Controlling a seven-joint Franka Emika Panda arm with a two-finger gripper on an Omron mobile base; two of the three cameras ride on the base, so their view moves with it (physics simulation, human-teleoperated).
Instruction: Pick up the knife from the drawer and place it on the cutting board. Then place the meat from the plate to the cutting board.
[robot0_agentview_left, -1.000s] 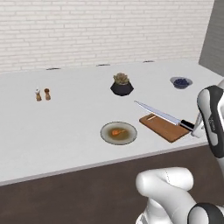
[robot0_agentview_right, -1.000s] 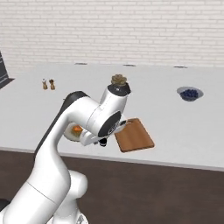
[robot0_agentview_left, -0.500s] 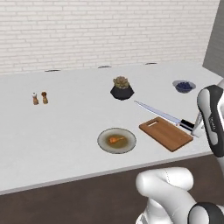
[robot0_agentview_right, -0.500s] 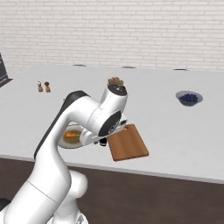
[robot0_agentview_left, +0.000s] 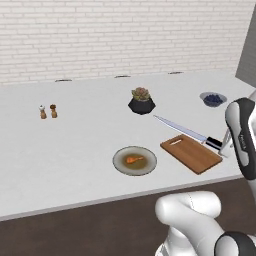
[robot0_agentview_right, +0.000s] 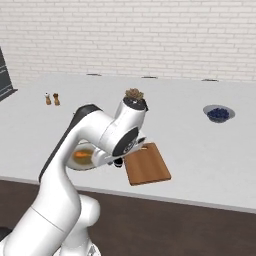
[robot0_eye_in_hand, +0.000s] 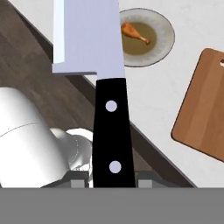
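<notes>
Knife (robot0_eye_in_hand: 94, 57), silver blade and twin-riveted black handle, sits clamped in the claw (robot0_eye_in_hand: 109, 177).

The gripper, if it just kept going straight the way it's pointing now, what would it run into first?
Probably the plate with the meat: in the hand view the held knife points toward it. Depth is unclear, so it might meet the bare counter beside the cutting board instead.

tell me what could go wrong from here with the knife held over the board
The knife is long and gripped only by its black handle, so it might swing or twist as it comes down. Its blade points past the cutting board toward the succulent pot, so it could land partly off the board. The meat still waits on the plate.
</notes>
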